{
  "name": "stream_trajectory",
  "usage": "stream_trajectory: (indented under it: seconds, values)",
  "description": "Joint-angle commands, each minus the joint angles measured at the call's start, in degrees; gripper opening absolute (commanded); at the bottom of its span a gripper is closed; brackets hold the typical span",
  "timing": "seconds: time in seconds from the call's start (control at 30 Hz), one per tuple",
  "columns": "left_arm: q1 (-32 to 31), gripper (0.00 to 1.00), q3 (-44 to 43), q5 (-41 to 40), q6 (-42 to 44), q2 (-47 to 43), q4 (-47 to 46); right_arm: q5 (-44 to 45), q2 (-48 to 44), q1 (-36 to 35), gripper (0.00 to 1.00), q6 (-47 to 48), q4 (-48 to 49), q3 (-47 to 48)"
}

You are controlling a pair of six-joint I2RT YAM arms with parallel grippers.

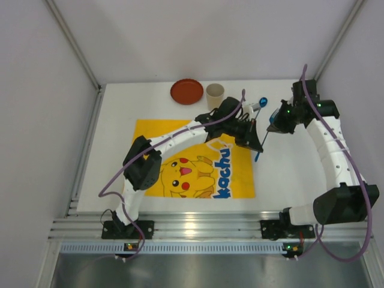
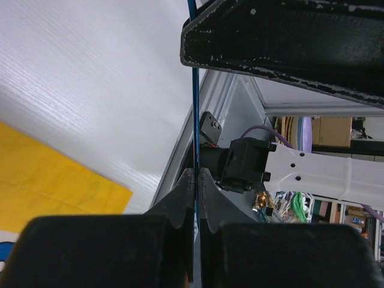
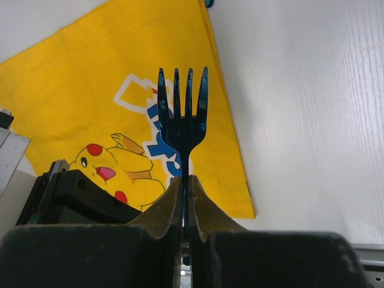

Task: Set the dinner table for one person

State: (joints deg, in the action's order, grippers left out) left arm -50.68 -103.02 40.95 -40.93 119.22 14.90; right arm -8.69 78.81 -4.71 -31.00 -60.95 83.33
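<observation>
- A dark blue plastic fork is pinched by its handle between the pressed-together fingers of the right gripper, with the tines pointing away from the claw.
- Its long axis is seen to slant from the claw toward the near-left. The tip hangs at the right edge of the yellow Pikachu-printed cloth mat, and the bare white rectangular tabletop lies just to its right.
- The left arm is judged the nearer one for setting the fork down. The right arm is bowed outward at the elbow, with the wrist turned back toward the mat.
- The left gripper is closed on the handle of the same fork, seen edge-on, with its arm stretched across the mat's far right corner.
</observation>
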Motion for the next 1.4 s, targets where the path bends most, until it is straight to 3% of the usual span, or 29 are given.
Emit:
stream_trajectory:
  seconds: [0.0, 0.07, 0.1, 0.13, 0.17, 0.33, 0.5, 0.7, 0.83, 1.13, 1.37]
  values:
    - [-0.65, 0.0, 0.45, 3.43, -1.35, -1.0, -6.1, -2.12, -1.02, -0.12, 0.0, -0.46, 0.74, 1.84]
    - [-0.48, 0.0, 1.24, 3.0, -1.0, -1.71, -5.75, -3.35, -0.67, -0.12, 0.0, -0.2, 1.97, 2.36]
    - [-0.39, 0.0, 1.16, 1.95, 0.57, -1.88, -3.23, -3.87, -0.32, -0.12, 0.22, 0.15, 2.32, 2.8]
    - [-0.22, 0.0, 1.07, 1.16, 1.8, -2.58, -1.38, -4.84, 0.64, -0.12, 0.67, 1.02, 2.59, 4.11]
    - [-0.04, 0.0, 1.24, 0.37, 2.86, -3.11, 0.21, -4.93, 1.34, -0.12, 0.99, 1.47, 2.41, 5.08]
    - [4.08, 0.0, 12.91, -3.85, 5.07, -11.09, 5.84, -4.41, 3.81, -0.04, 1.0, 2.26, 1.45, 10.01]
    - [15.41, 0.0, 34.94, -6.75, 4.53, -30.22, 4.96, -5.2, 3.9, 0.05, 1.0, 2.35, 1.8, 8.52]
    - [27.81, 0.0, 41.23, -18.17, 15.69, -40.46, 22.09, -8.36, 3.02, -0.04, 1.0, 2.09, 4.26, 2.02]
    - [35.18, 0.0, 43.25, -20.38, 19.74, -39.59, 27.56, -9.06, 3.11, -0.04, 1.0, 2.44, 4.43, 0.78]
    - [51.89, 0.0, 48.27, -5.09, 24.93, -33.09, 25.45, -9.59, 2.76, -1.79, 1.0, 2.79, 4.61, -1.24]
    - [52.26, 0.0, 48.26, 0.35, 23.8, -27.55, 26.06, -9.68, 2.76, -2.5, 1.0, 3.05, 5.05, -2.91]
